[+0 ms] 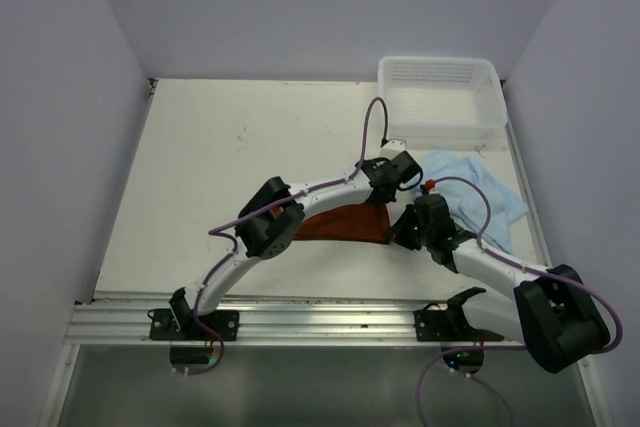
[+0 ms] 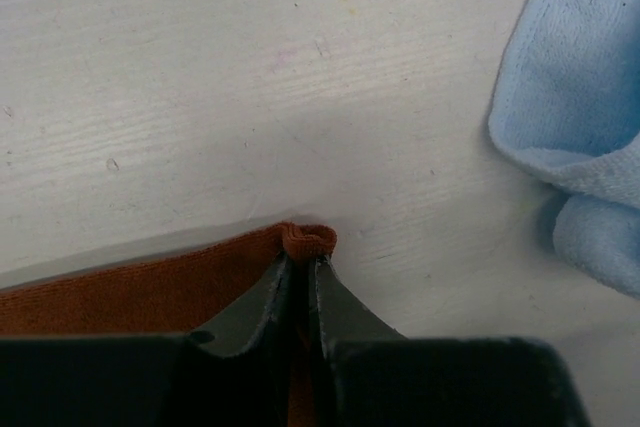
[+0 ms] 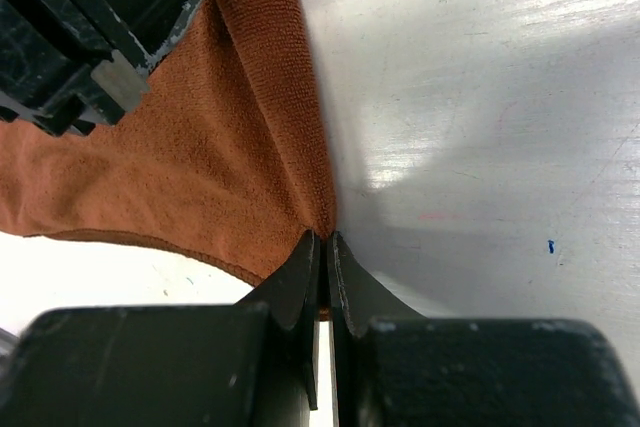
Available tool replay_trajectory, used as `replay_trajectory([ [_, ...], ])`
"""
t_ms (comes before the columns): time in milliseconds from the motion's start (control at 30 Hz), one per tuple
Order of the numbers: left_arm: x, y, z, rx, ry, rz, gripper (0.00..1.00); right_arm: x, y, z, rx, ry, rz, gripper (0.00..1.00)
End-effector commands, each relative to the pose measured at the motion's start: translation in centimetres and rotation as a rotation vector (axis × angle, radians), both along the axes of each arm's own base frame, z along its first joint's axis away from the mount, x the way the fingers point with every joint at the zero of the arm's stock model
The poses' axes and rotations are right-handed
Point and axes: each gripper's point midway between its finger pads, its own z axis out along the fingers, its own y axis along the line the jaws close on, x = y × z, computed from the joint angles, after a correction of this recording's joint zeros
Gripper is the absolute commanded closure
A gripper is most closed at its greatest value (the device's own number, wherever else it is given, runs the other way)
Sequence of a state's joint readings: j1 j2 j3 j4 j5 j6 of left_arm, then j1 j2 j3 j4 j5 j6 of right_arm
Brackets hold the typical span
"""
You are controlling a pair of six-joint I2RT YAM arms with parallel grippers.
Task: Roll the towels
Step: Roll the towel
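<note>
A rust-orange towel (image 1: 345, 225) lies on the table's near middle, partly under the left arm. My left gripper (image 1: 392, 187) is shut on its far right corner; the left wrist view shows the pinched cloth bunched at the fingertips (image 2: 307, 247). My right gripper (image 1: 403, 234) is shut on the towel's near right corner, seen in the right wrist view (image 3: 325, 237), where the towel (image 3: 200, 157) spreads up and left. A light blue towel (image 1: 480, 192) lies crumpled to the right, also in the left wrist view (image 2: 590, 107).
A white mesh basket (image 1: 440, 99) stands at the table's back right corner. The left gripper's black body (image 3: 90, 17) shows at the top left of the right wrist view. A metal rail (image 1: 300, 322) runs along the near edge. Grey walls enclose the table.
</note>
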State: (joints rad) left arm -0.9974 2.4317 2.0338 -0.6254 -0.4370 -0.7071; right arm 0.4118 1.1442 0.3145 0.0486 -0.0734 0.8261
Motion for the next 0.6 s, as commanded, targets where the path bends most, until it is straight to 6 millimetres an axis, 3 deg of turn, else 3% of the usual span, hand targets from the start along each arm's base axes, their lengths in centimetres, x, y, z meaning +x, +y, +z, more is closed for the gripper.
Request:
replay_trajectory([
  [0, -1.5, 1.5, -4.7, 0.077, 0.114, 0.02, 0.9, -0.7, -0.2, 0.0, -0.039, 0.032, 0.044, 1.0],
  [167, -0.3, -0.6, -0.3, -0.054, 0.065, 0.011, 0.91, -0.5, -0.3, 1.5, -0.095, 0.004, 0.095, 1.0],
  [333, 0.9, -0.8, 3.0, -0.151, 0.051, 0.012, 0.91, -0.3, -1.0, 3.1, -0.188, -0.034, 0.136, 1.0],
  [567, 2.1, -1.2, 7.3, -0.265, -0.005, -0.017, 0.91, -0.7, -1.5, 3.6, -0.38, -0.058, 0.174, 1.0],
])
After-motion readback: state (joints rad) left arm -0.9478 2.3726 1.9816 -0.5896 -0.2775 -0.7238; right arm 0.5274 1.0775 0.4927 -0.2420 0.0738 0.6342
